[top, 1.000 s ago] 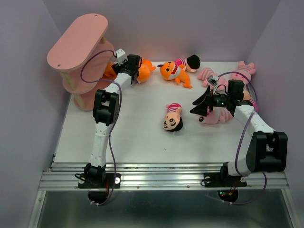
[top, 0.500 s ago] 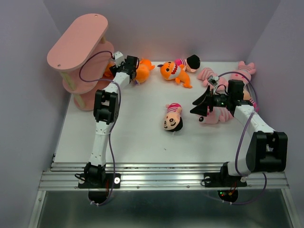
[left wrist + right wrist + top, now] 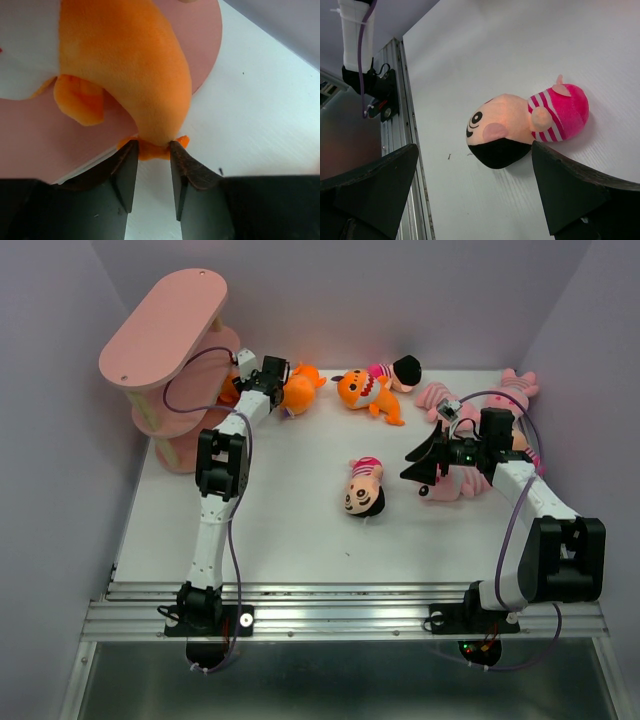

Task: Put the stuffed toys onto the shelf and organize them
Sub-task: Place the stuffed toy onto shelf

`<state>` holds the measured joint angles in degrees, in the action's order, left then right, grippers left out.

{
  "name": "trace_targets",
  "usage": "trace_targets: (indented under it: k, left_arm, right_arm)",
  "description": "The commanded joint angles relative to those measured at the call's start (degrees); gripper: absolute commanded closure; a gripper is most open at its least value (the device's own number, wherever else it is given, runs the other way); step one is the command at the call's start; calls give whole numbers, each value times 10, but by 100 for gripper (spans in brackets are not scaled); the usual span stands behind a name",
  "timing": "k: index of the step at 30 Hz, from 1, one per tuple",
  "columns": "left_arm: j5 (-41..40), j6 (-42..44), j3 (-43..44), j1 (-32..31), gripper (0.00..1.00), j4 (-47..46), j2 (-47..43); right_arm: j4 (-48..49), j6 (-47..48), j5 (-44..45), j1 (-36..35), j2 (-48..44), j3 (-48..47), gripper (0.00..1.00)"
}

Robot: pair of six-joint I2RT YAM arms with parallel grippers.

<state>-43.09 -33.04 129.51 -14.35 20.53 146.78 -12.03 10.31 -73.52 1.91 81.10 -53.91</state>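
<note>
Far-left shelf (image 3: 160, 335): orange shark toy (image 3: 300, 388) still against its lower boards, left gripper (image 3: 152, 147) having narrowed to pinch the tail, so placement looks imminent; right gripper (image 3: 421, 462) gapes empty above the doll (image 3: 364, 490).

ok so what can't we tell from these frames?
- Top view: shelf lower tiers, hidden under its top board.
- Left wrist: orange toy, face cut off by the left edge; unclear whether the left gripper grips it.
- Top view: pink striped toys, partly behind the right arm.
</note>
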Motion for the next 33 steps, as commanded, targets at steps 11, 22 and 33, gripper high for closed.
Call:
trace_targets:
  k: [11,22,33]
  left_arm:
    - [14,-1,-2,12,100,2,-28]
    - [48,136,-83,6,100,-69,-101]
    - [110,251,-101,7,100,-92,-127]
  right_arm:
    - [2,8,-13,9,-6,-26,0]
    - [2,7,-16,9,-9,-27,0]
    - [2,6,-20,9,-12,-26,0]
